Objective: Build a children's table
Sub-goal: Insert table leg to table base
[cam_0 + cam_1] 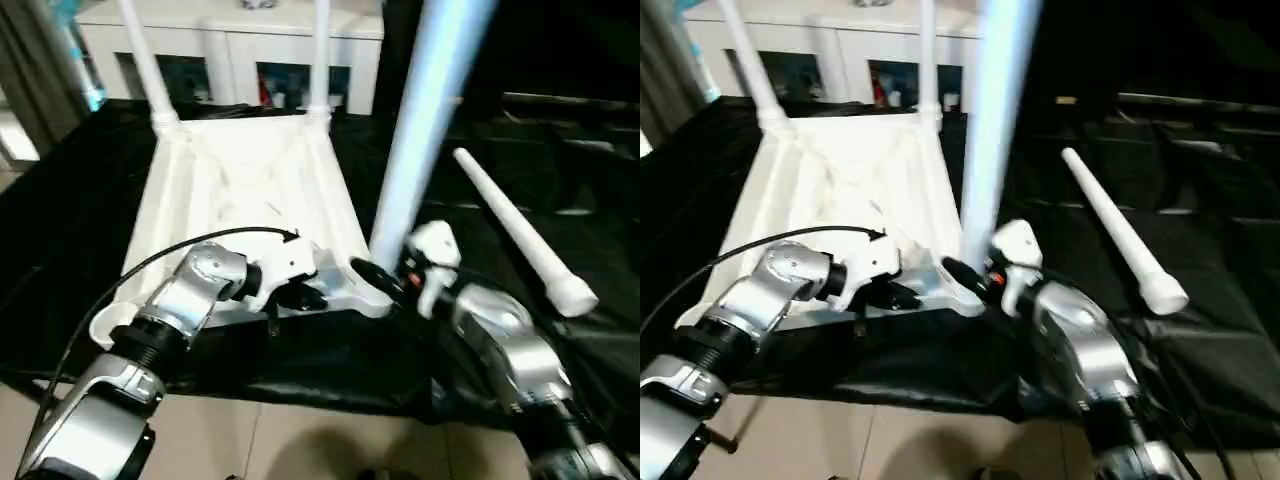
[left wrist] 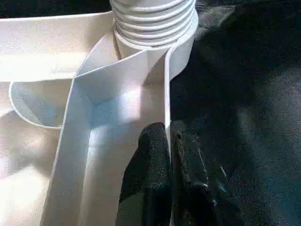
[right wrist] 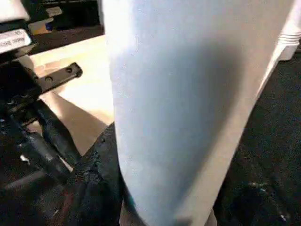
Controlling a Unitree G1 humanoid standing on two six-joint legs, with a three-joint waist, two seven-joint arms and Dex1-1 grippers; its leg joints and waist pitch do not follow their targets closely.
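- Two legs [image 1: 150, 70] are standing upright in the far corners of the upside-down table top [image 1: 250, 200], which is lying on a black cloth [image 1: 70, 220] in the left eye view; a third leg [image 1: 425, 120] is rising from the near corner on the robot's right side, and a fourth leg [image 1: 520, 230] is lying loose on the cloth, well apart from the top on that same side.
- In the right eye view, the left gripper [image 1: 902, 293] is reaching to the top's near edge, and the right gripper [image 1: 965, 272] is sitting at the foot of the third leg.
- In the left wrist view, the left gripper's fingers [image 2: 150, 160] are pinching the top's thin rim wall, just beside the ribbed base of the third leg in its socket.
- In the right wrist view, the right gripper's fingers [image 3: 101, 165] are closing around that leg's shaft, holding it upright over the top.
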